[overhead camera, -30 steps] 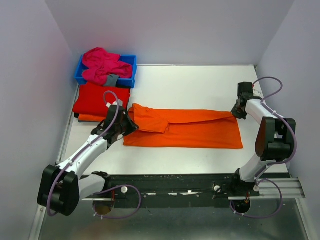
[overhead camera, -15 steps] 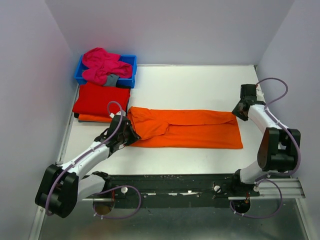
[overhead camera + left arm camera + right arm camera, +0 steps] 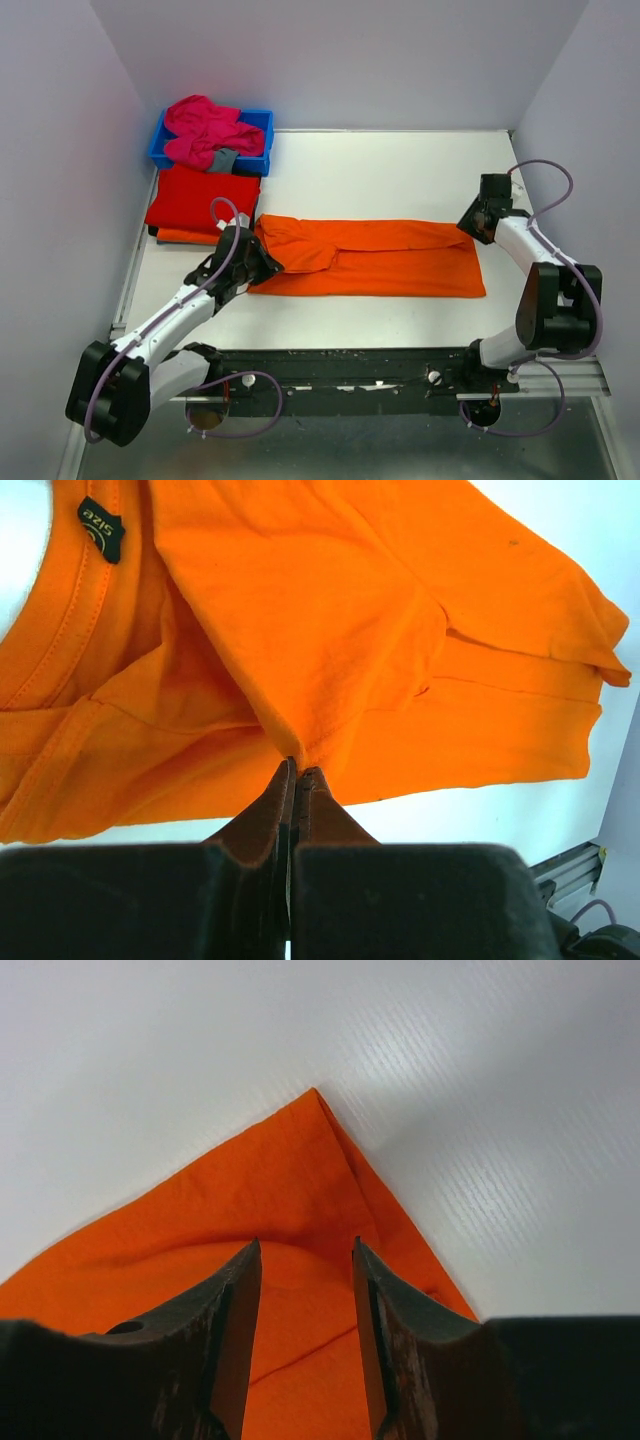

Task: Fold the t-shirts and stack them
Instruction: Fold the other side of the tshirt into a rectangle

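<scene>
An orange t-shirt lies across the middle of the table, folded lengthwise. My left gripper is shut on the orange t-shirt's cloth at its left end, near the collar. My right gripper is open, its jaws apart over the shirt's far right corner, holding nothing. A folded red t-shirt lies at the back left on another orange one. A magenta-pink t-shirt is bunched in the blue bin.
A small grey cloth piece sits in the blue bin beside the pink shirt. Walls close in the table on the left, back and right. The arm bases and a black rail run along the near edge.
My left gripper has pulled the shirt's left end slightly towards the near edge and then partly back, shifting the folded sleeve. My right gripper has opened over the shirt's right corner.
</scene>
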